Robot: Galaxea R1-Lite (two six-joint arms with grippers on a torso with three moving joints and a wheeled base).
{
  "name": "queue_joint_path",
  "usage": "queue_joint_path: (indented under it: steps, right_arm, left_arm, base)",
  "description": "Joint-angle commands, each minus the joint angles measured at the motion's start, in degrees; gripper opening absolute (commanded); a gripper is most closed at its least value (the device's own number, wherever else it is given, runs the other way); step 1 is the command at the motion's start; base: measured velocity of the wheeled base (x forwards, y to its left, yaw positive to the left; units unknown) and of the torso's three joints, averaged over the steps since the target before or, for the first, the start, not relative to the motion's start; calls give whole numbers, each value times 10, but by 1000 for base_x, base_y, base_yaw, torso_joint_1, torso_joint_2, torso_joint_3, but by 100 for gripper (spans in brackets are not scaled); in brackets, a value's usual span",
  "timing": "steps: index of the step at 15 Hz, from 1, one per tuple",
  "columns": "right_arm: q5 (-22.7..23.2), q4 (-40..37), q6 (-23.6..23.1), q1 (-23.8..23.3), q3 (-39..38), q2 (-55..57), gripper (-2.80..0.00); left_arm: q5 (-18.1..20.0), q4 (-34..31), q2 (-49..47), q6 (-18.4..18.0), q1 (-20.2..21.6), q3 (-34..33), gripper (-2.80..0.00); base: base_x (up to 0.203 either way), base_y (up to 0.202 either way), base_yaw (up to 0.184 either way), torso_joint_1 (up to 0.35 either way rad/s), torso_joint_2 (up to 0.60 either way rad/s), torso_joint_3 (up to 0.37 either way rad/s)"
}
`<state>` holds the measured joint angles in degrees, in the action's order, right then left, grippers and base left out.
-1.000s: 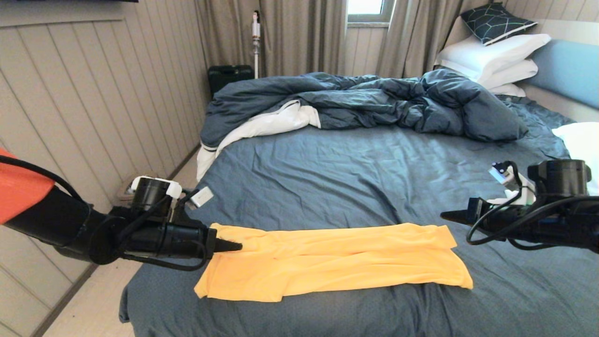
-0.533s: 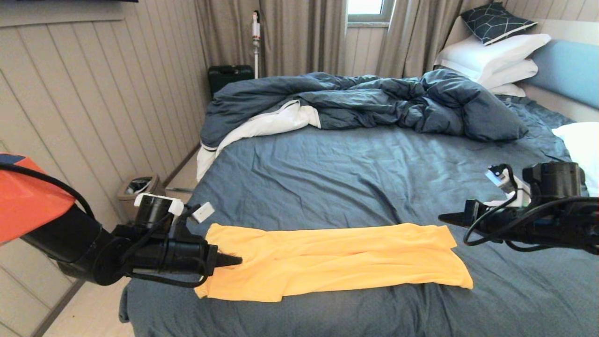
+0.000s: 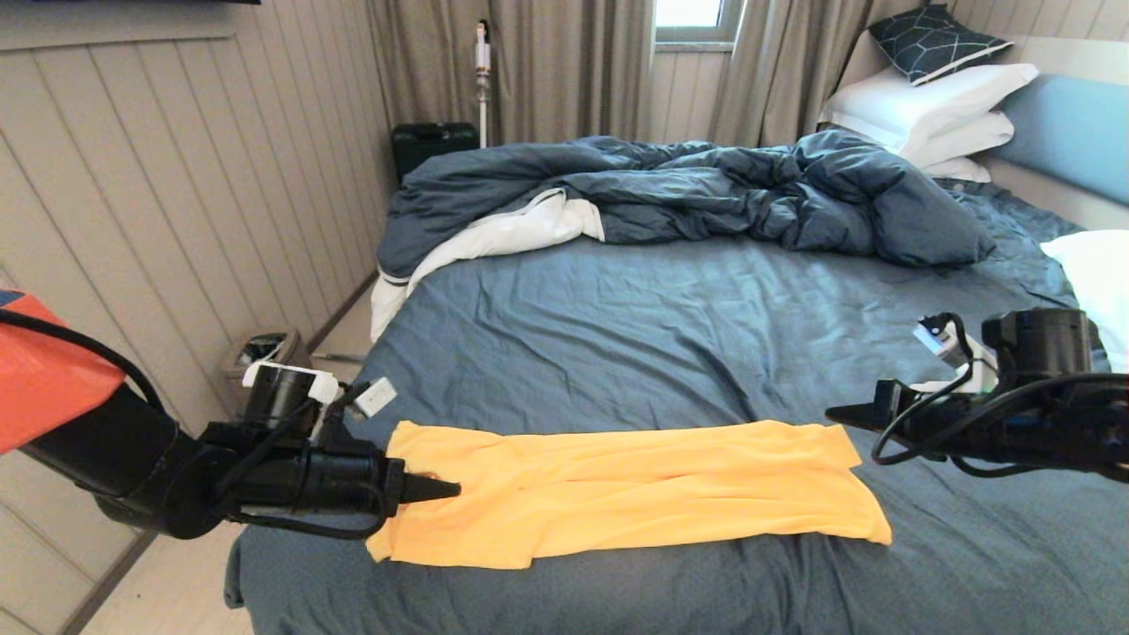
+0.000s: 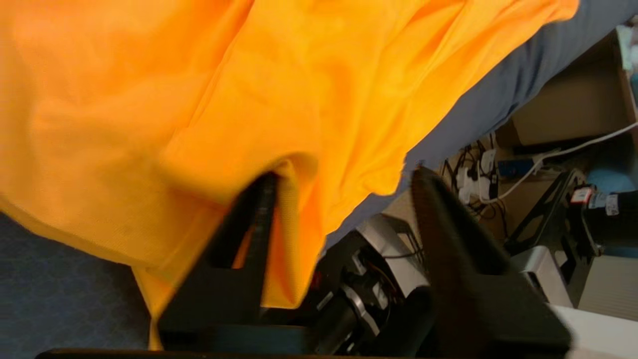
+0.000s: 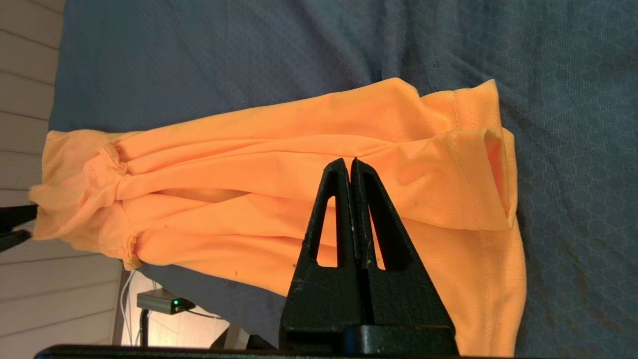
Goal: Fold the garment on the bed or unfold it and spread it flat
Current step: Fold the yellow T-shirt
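Right now we have the garment (image 3: pixel 631 492) lying as a long folded strip across the near part of the bed (image 3: pixel 670 335), its left end close to the mattress edge. Our left gripper (image 3: pixel 441 488) sits at that left end with its jaws parted; in the left wrist view one finger (image 4: pixel 259 209) is tucked under a fold of yellow fabric while the other stands clear, so nothing is clamped. Our right gripper (image 3: pixel 842 412) hovers just above and beside the right end, jaws pressed together on nothing.

We see a few risks. That cloth draped over the one finger could snag and be dragged along if we pull the left arm back, spoiling the neat strip or tugging it toward the bed edge, where thin soft fabric would slide off easily. If we close the left jaws here, we may pinch only one layer, so lifting would let the fold fall open. Our right gripper must open before descending, or it just pushes wrinkles into the hem.
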<state>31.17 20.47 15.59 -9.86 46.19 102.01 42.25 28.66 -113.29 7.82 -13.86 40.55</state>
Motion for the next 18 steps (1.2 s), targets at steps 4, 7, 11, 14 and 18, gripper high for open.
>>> queue_joint_path:
  steps: [4,7,11,14,18]
  right_arm:
    - [2,1,1,-6,1,4,-280]
    - [-1,1,0,-14,2,21,-280]
    - [-9,-25,-3,-29,7,22,-280]
    - [-21,-115,-10,-43,55,15,-280]
    - [-70,-262,-73,-60,125,17,-280]
  left_arm:
    - [1,1,70,39,35,-6,0]
    - [-1,-6,78,65,79,1,0]
    - [-66,-25,76,104,97,24,0]
    - [-84,-107,78,133,101,80,0]
    - [-139,-239,77,140,117,147,-280]
  base:
    - [0,0,0,0,0,0]
    - [0,0,0,0,0,0]
    - [0,0,0,0,0,0]
    - [0,0,0,0,0,0]
    - [0,0,0,0,0,0]
